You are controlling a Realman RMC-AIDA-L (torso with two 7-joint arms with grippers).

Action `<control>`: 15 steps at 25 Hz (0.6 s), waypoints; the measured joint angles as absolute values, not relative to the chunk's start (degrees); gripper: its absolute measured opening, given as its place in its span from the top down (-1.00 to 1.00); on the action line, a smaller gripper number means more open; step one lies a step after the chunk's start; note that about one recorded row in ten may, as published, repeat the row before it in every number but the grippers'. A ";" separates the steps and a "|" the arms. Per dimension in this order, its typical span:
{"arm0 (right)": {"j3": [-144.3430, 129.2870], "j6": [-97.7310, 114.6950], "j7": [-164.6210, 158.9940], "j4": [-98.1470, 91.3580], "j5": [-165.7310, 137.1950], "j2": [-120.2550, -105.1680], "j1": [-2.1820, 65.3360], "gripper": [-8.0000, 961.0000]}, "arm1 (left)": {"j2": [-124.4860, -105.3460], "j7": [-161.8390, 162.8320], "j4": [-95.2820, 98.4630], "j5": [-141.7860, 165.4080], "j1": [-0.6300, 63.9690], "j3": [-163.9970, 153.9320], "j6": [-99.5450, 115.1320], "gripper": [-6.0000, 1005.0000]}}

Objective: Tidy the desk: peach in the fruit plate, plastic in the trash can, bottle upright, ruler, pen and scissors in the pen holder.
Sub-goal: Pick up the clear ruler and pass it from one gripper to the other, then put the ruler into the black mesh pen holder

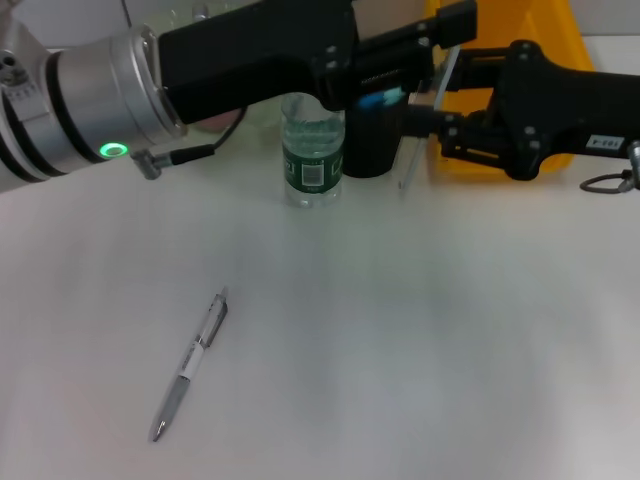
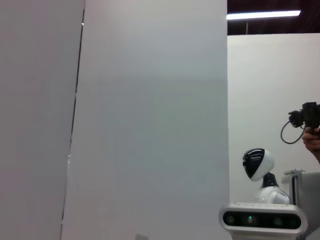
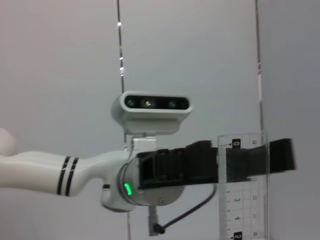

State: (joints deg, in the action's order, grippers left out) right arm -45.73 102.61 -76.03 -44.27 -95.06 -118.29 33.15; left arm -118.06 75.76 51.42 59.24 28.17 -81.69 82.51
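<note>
Ruler [image 3: 243, 195] is the piece in hand: the clear strip hangs nearly upright, gripped in the right claw [image 1: 450, 120], which appears clamped on it just beside the black mesh pen holder [image 1: 368, 150] at the far side of the tabletop [image 1: 400, 330]. The left claw [image 1: 420, 55] reaches across right above that same cup, with the light blue scissors [image 1: 383, 100] showing at the cup's mouth; whether this claw is apart or together cannot be told. To do the step well, the robot should probably keep the ruler upright, bring its lower end over the cup's rim rather than beside it, and lower before letting go. The crowding is the risk, so the left arm likely needs to clear first. The bottle [image 1: 312, 150] stands upright close by and could be knocked over. The pen [image 1: 190, 365] lies alone, well apart on the near tabletop, and the yellow trash can [image 1: 560, 40] sits behind the right arm.
</note>
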 joint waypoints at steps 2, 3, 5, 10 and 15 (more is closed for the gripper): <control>-44.91 102.47 -75.86 -44.09 -95.04 -118.36 32.85 0.21 | -117.95 75.75 52.24 59.24 27.38 -81.19 82.52 -0.27; -44.63 102.24 -75.85 -44.04 -95.04 -118.38 32.70 0.21 | -117.92 75.75 52.74 59.24 26.90 -80.99 82.52 -0.27; -44.09 101.32 -75.81 -44.00 -95.02 -118.41 32.19 0.21 | -117.86 75.75 53.91 59.24 25.69 -80.61 82.53 -0.27; -41.84 97.65 -75.76 -44.04 -94.95 -118.74 31.17 0.21 | -117.69 75.97 55.47 60.29 23.93 -80.50 83.13 -0.27; -39.93 92.16 -75.72 -43.81 -94.82 -119.12 31.16 0.21 | -118.01 76.16 55.66 65.09 23.24 -80.50 86.11 -0.27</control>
State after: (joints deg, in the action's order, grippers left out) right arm -39.93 92.16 -75.72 -43.81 -94.82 -119.12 31.16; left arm -118.01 76.15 55.66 65.09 23.24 -80.50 86.11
